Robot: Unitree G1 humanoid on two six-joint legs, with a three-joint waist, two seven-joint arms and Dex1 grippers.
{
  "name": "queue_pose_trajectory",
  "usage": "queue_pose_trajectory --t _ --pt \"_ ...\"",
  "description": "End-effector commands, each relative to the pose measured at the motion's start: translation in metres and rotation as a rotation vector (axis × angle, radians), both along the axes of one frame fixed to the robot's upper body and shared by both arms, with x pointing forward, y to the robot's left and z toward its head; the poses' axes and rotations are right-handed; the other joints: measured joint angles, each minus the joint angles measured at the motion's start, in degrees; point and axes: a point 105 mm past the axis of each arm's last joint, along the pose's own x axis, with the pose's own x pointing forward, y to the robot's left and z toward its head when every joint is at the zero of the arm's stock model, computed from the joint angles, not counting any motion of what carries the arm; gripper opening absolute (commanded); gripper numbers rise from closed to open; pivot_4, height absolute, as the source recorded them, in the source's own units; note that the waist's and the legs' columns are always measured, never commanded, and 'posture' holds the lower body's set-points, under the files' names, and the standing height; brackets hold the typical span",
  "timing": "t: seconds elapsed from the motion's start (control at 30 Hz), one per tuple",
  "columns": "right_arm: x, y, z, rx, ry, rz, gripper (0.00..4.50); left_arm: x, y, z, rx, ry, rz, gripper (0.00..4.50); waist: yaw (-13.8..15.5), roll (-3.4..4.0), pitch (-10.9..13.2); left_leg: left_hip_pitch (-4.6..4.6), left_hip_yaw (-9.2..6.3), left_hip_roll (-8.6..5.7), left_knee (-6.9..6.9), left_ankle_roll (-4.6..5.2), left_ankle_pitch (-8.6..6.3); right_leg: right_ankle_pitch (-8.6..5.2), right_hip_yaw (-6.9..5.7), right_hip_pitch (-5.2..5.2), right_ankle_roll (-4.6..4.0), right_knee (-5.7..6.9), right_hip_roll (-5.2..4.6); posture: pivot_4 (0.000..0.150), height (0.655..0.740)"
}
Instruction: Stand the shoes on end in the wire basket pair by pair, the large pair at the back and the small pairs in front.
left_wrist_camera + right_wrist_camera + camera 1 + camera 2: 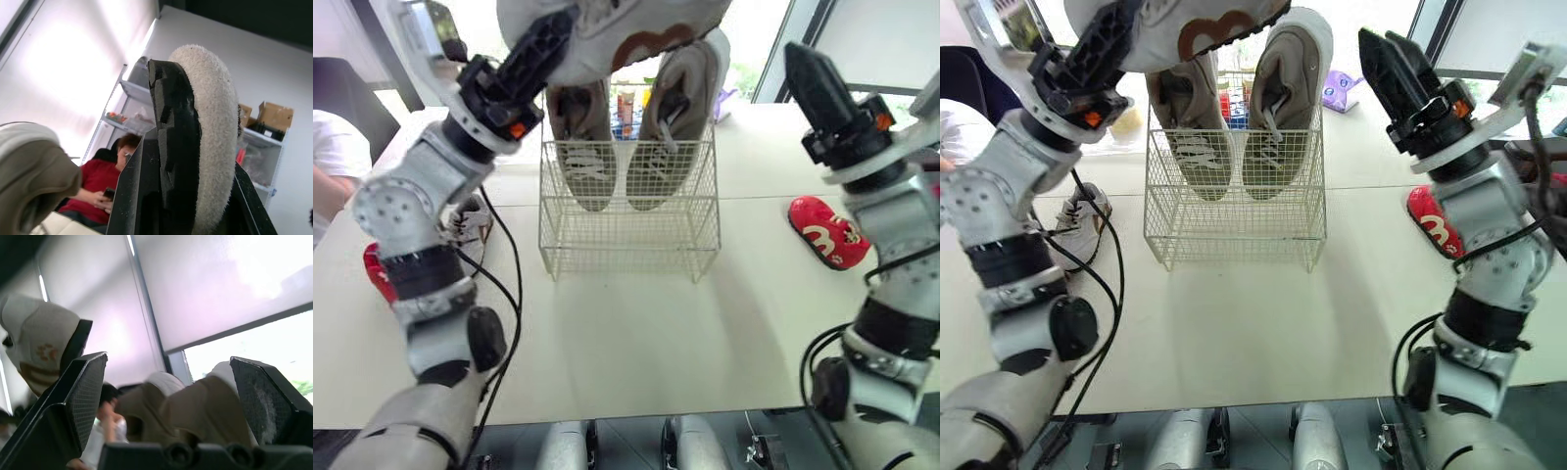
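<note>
Left hand [556, 34] gripping shoe [631, 27], tan pair [658, 147] in basket [626, 240]

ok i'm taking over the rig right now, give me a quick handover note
Left gripper: jaws shut on a white shoe, held high above the wire basket.
Right gripper: jaws open, empty, raised to the basket's right.
Done: large beige pair stands on end at the back of the basket.
Left: held shoe goes in front. On the table, a small sneaker and the left red shoe lie by the left arm, the right red shoe by the right arm.
</note>
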Motion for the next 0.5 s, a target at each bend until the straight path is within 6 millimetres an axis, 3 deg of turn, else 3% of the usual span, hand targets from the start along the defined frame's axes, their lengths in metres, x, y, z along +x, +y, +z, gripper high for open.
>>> queue_pose_trajectory --t 0.03,0.23,0.5 --pt "-0.019 0.028 0.017 0.088 -0.040 0.128 4.44 -0.007 0.009 0.016 -0.167 -0.008 0.086 0.28 -0.01 0.01 -0.01 0.02 0.01 0.00 0.00 0.00 0.00 0.00 0.01 0.01 0.00 0.00 0.00 0.150 0.6675" --pt "-0.019 0.068 0.031 0.094 -0.054 0.232 4.44 -0.006 -0.004 0.006 -0.217 0.046 0.077 0.28 0.07 0.01 -0.02 -0.04 0.04 -0.05 0.00 0.07 -0.04 0.00 -0.01 -0.04 0.00 0.00 0.07 0.150 0.6675" --pt "-0.014 0.079 0.037 0.074 -0.077 0.248 4.44 -0.010 -0.017 -0.012 -0.167 0.081 0.049 0.28 -0.06 0.00 -0.02 -0.07 0.02 -0.07 0.04 0.15 -0.08 0.00 -0.02 -0.02 0.00 -0.04 0.08 0.150 0.6675"
